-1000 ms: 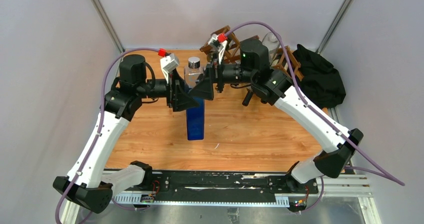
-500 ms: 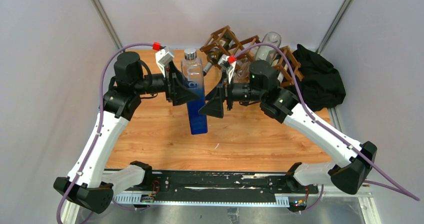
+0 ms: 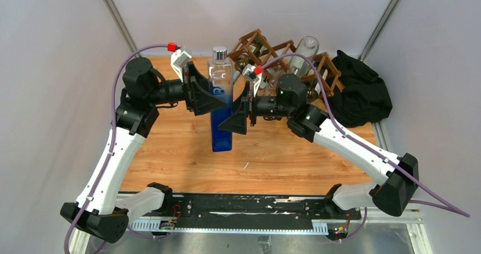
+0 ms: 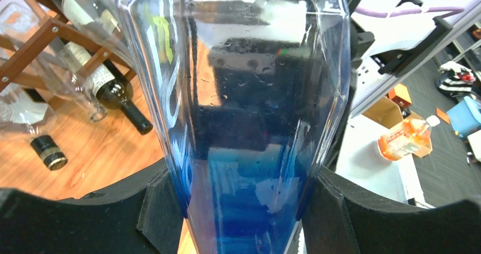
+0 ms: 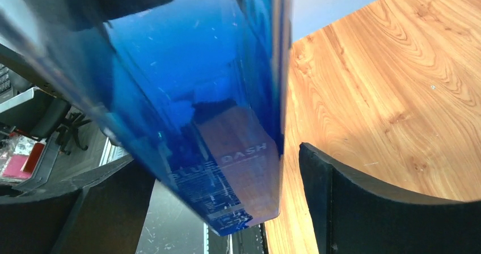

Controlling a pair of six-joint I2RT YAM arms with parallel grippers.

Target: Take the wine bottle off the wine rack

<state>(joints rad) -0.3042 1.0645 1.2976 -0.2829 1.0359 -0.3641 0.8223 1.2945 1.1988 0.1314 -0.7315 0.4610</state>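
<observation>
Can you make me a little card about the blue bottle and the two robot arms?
Blue bottle: upright, out of the rack
Left end effector: shut on the bottle's sides
Right end effector: open, straddling the bottle's lower part
Wine rack: at the back, holds other bottles
Black cloth: right of the rack

Near base of tall square-sided bottle of clear glass shading to deep blue (image 5: 227, 84): "BLUE DASH" in pale capitals, read from right wrist view. Just below, several rows of finer print, too small to read. Top view: white marks mid-body on same bottle, not legible. Left wrist view: white label on dark glass wine bottle (image 4: 116, 92), wording blurred. Orange plastic bottle (image 4: 404, 143) in background, label unreadable.
</observation>
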